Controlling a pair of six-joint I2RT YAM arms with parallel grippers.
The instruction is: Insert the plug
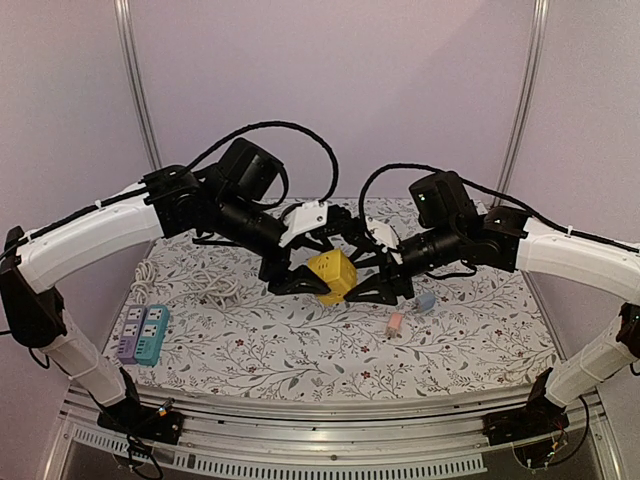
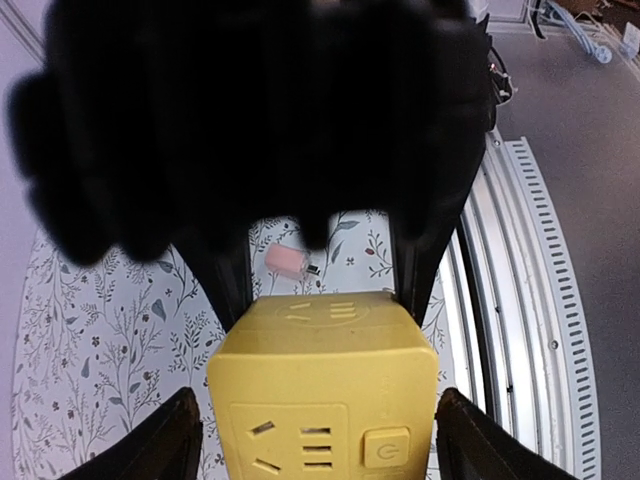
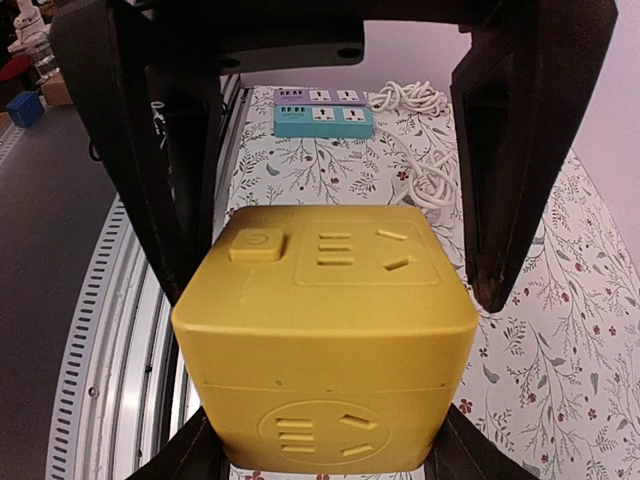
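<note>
Between my two grippers, up off the flowery cloth point(image 1: 250, 345), hangs the yellow plastic socket cube point(image 1: 333, 275). My right gripper point(image 1: 368, 292) pinches its sides, I think to keep its holes steady. My left gripper point(image 1: 298, 283) stands spread around it, not pressing. I reach inward from both sides, wrists bent down. Below my right gripper lies the small pink plug point(image 1: 395, 323).

Yellow socket cube point(image 1: 333, 275) aloft, tilted; pink plug point(image 1: 395, 323) lies below.

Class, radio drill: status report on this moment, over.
Right gripper shut on yellow socket cube. Left gripper open, straddling cube. Pink plug loose on table, ungripped. Top socket clear.
</note>
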